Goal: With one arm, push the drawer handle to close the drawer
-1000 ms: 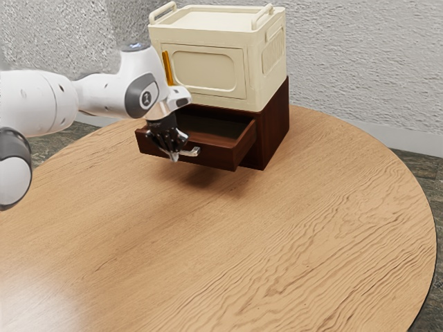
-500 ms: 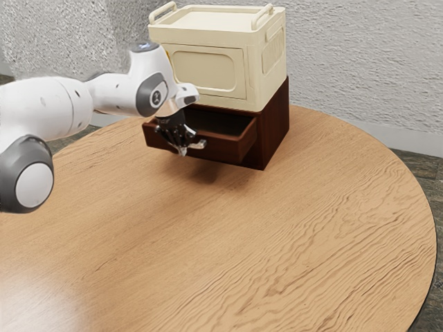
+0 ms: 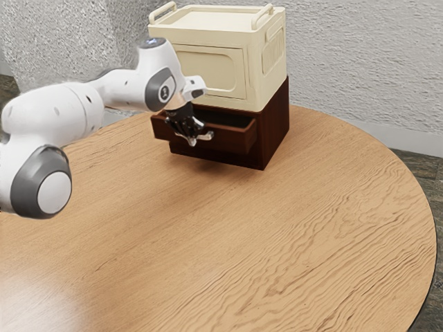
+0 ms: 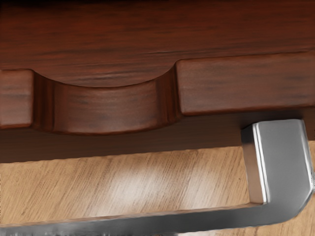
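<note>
Wrist view: a squared metal handle [image 4: 283,162] fronts the scoop-edged wooden drawer [image 4: 236,83].

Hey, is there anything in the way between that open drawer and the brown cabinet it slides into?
Nothing visible blocks it. The cream box sits on top of the cabinet, above the path of the drawer. The tool is out front by the handle. The shadowed inside I can't judge.

no text, label, brand, number or sign can be read on anything.
</note>
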Robot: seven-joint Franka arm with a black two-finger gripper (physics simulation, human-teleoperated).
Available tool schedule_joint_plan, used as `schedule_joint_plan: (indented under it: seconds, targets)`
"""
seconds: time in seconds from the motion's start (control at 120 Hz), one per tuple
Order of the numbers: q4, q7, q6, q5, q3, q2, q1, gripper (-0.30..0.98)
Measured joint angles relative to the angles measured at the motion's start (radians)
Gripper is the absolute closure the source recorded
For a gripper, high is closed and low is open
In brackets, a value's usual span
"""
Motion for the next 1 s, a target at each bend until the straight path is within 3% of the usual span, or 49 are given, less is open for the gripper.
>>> schedule_joint_plan:
  seconds: [1.0]
  targets:
    - [0.282,0.074,0.041,0.004,-0.059,0.196,0.053,0.79]
